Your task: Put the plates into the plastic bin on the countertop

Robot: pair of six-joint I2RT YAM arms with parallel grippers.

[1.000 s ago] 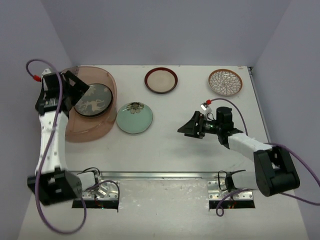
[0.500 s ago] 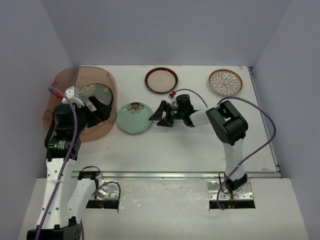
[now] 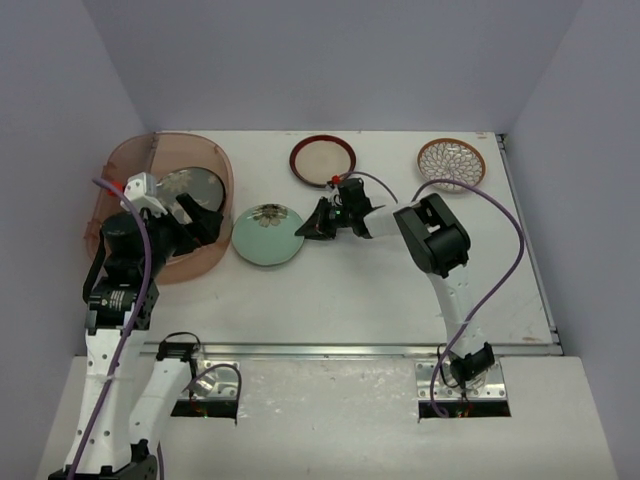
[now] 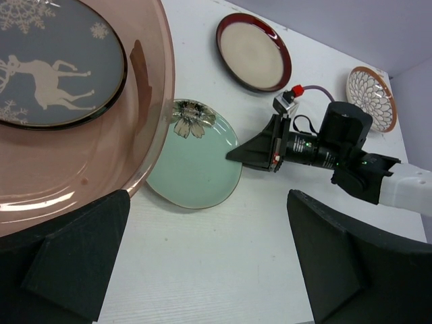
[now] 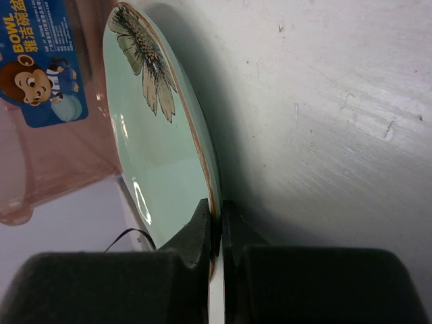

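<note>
We look down on a flat white countertop [image 3: 380, 290] enclosed on three sides by plain pale lilac-grey walls [image 3: 330, 60]. A metal rail [image 3: 350, 350] runs along its near edge, with the two arm bases bolted just in front of it. The white surface shows faint scuffs and specks in the right wrist view.

At the far left sits the plastic bin [image 3: 118, 160], translucent pinkish-brown and oblong with rounded ends. A grey plate with a white deer [image 4: 47, 67] lies inside it. A blue sticker with a cartoon monkey [image 5: 40, 61] is on the bin's wall.

Just beside the bin's right side, the mint green plate [image 3: 262, 238] rests on the countertop. The right gripper [image 5: 214, 209] reaches in from the right, its fingers pinched together on that plate's rim.

Along the far edge, well apart from each other, lie a brown-rimmed cream plate [image 3: 322, 160] and a brown-and-white petal plate [image 3: 450, 163].

The left gripper [image 3: 198, 220] hovers over the bin's near right part, its fingers spread wide and holding nothing.
</note>
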